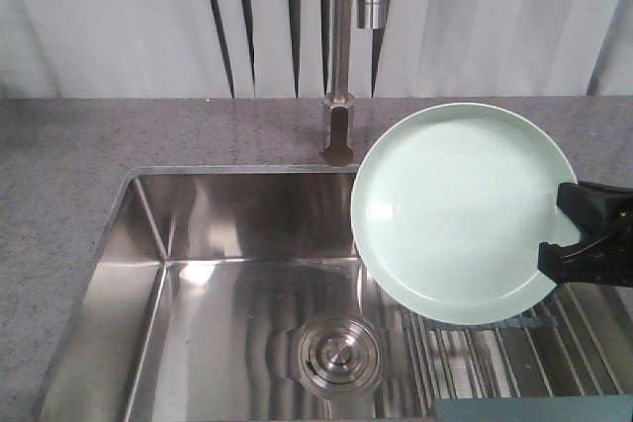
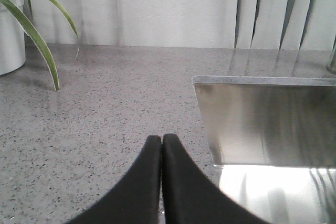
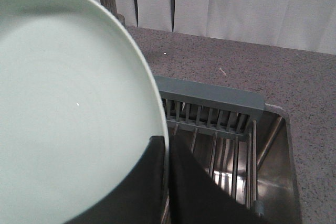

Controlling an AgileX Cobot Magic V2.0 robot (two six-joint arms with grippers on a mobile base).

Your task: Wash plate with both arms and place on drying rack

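Plainly the weak point is the grip: the right end effector (image 1: 569, 234) has pinched only the right-hand rim of the plate (image 1: 455, 210), its fingers closed narrowly on that edge. The plate hangs tilted up on edge, its face toward the front camera, above the right part of the sink (image 1: 198, 244) and over the drying rack (image 1: 554, 353). Held by one glossy edge, it could pivot or slide out of the pinch, more so if it gets wet, and drop onto the steel rods below. The left end effector (image 2: 161, 145) has its fingers pressed together on nothing, over the tabletop (image 2: 105, 103) left of the sink, so it gives no support.

A second hazard is the tap (image 1: 339, 96): the plate's far-left rim sits near its post, and a swing leftward could knock against it.

For room, the basin's left and middle are open, with only the drain (image 1: 339, 353) in the floor. The rack fills the right end, its grey slatted section on the far side. The sink's steel lip lies just right of the left end effector, an edge to lift over. A potted plant (image 2: 31, 30) stands far left, well apart.
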